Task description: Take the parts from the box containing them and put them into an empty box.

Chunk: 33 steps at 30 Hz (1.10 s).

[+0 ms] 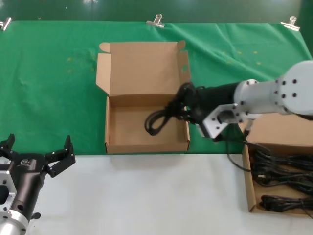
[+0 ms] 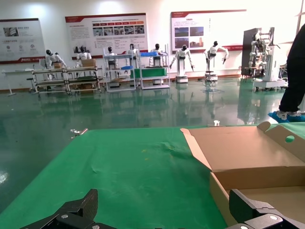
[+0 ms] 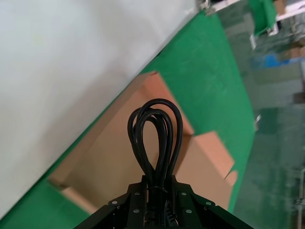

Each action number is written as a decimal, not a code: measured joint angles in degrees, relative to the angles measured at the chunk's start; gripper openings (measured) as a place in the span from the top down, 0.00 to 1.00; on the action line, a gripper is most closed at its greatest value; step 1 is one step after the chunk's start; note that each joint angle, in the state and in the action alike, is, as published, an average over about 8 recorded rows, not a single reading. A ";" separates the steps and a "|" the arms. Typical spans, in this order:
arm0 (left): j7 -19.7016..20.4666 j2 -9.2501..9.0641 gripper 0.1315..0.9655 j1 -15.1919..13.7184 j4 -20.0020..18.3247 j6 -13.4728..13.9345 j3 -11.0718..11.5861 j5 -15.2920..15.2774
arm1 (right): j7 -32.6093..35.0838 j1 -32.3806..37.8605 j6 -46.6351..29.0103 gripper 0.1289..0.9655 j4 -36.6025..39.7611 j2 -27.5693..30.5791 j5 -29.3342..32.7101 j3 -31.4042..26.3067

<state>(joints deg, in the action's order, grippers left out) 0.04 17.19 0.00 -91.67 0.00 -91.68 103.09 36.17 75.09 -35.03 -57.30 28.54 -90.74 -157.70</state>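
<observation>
My right gripper is shut on a looped black power cord and holds it over the right part of the empty box, whose tall lid has a small oval hole in its side flap. In the right wrist view the cord's loop sticks out from between the jaws, above the box's floor. The box containing the parts stands at the right edge with several black cords in it. My left gripper is open and empty at the lower left, over the white table.
A green cloth covers the back of the table, held by metal clips. The front is bare white table. The left wrist view shows the cloth and the empty box's side. A loose black robot cable hangs under the right arm.
</observation>
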 joint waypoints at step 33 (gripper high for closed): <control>0.00 0.00 0.00 0.00 0.00 0.00 0.00 0.00 | 29.54 2.42 -0.08 0.75 34.84 -19.80 -23.70 0.01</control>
<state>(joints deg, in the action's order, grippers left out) 0.04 17.19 0.00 -91.67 0.00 -91.68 103.09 65.71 77.50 -35.10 -22.46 8.74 -114.44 -157.69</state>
